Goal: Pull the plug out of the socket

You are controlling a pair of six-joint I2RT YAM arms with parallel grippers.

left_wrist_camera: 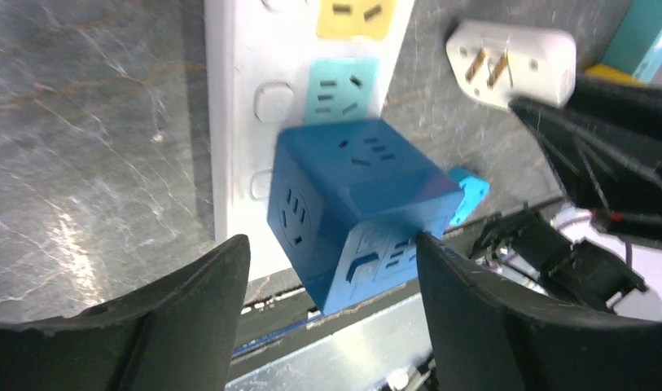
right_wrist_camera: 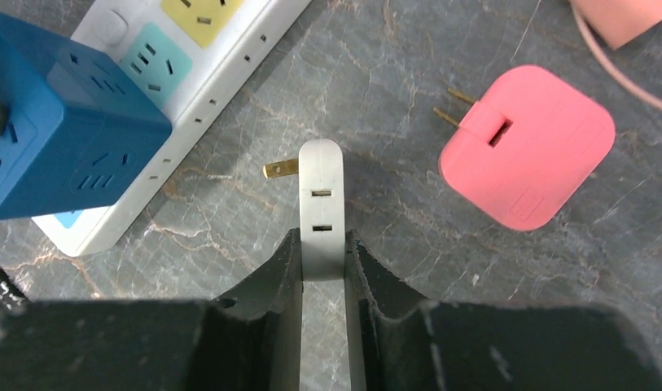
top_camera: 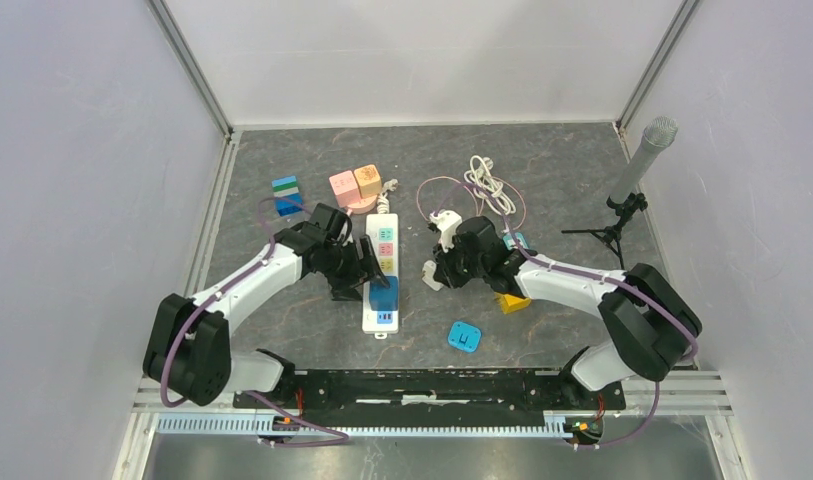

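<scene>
A white power strip [top_camera: 381, 240] lies in the middle, with a blue cube adapter [top_camera: 384, 294] plugged in near its front end. In the left wrist view the cube [left_wrist_camera: 352, 204] stands on the strip [left_wrist_camera: 234, 122], just beyond my open left gripper [left_wrist_camera: 331, 239]; the right finger's tip is at its lower corner. My left gripper [top_camera: 370, 272] is beside the strip. My right gripper [right_wrist_camera: 322, 236] is shut on a flat white plug [right_wrist_camera: 321, 195] with brass prongs, held off the strip to its right [top_camera: 434, 278]. That plug also shows in the left wrist view [left_wrist_camera: 515, 61].
A pink adapter [right_wrist_camera: 527, 147] lies loose on the table near the white plug. A small blue adapter [top_camera: 466, 336] and a yellow block [top_camera: 512, 302] lie at the front right. Coloured blocks [top_camera: 354, 185], a coiled white cable [top_camera: 489, 185] and a microphone stand [top_camera: 630, 185] are at the back.
</scene>
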